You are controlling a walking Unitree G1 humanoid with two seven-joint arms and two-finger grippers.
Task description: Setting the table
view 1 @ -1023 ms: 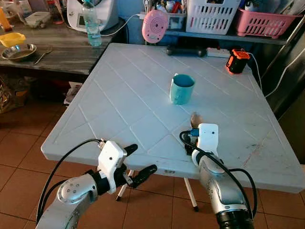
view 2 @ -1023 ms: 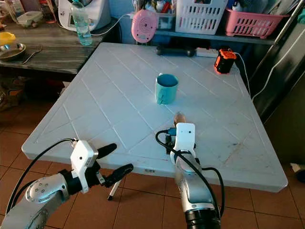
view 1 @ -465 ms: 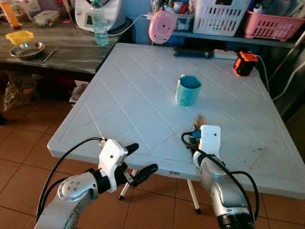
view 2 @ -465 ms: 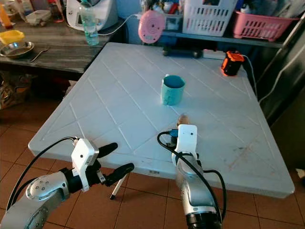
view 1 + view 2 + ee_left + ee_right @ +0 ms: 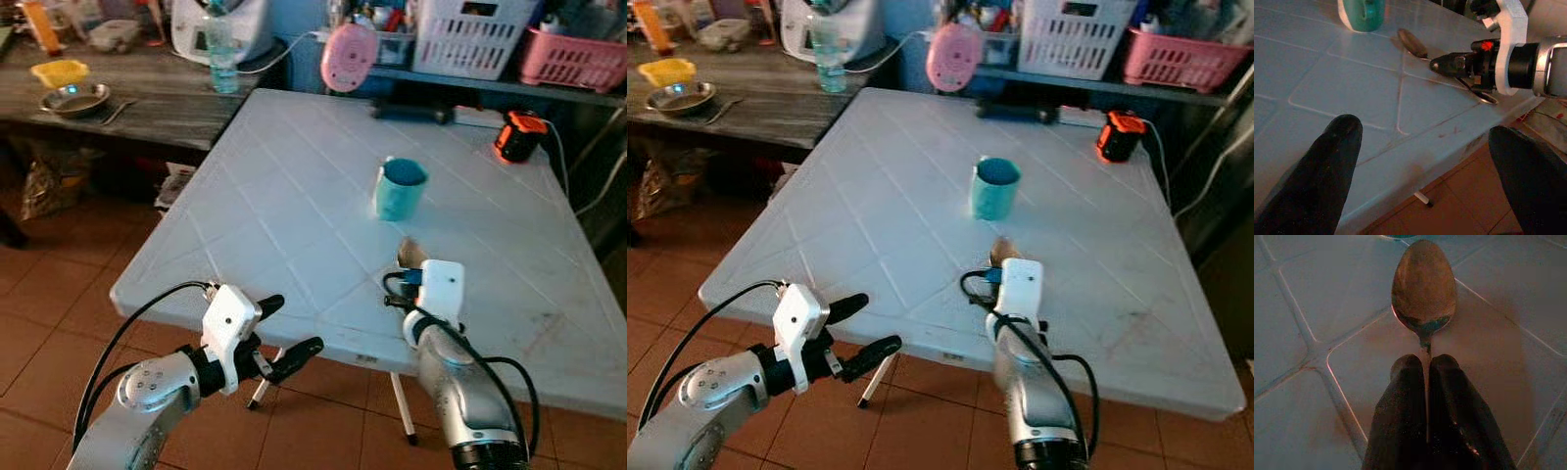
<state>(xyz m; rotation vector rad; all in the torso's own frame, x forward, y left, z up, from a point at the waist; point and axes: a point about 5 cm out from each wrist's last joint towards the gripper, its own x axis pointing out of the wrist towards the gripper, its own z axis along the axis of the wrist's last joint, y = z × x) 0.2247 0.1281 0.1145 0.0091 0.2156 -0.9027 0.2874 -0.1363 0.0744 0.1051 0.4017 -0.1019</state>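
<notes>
1. Right wrist view: right pincer pinching spoon by its handle, bowl sticking out just beyond the fingertips.
2. Spoon low over white bench, near teal mug.
3. Left pincer spread wide, off the bench's near edge.

Readable text: none in any view.
Table near edge: a small dark mark like a label, too blurred to read.
</notes>
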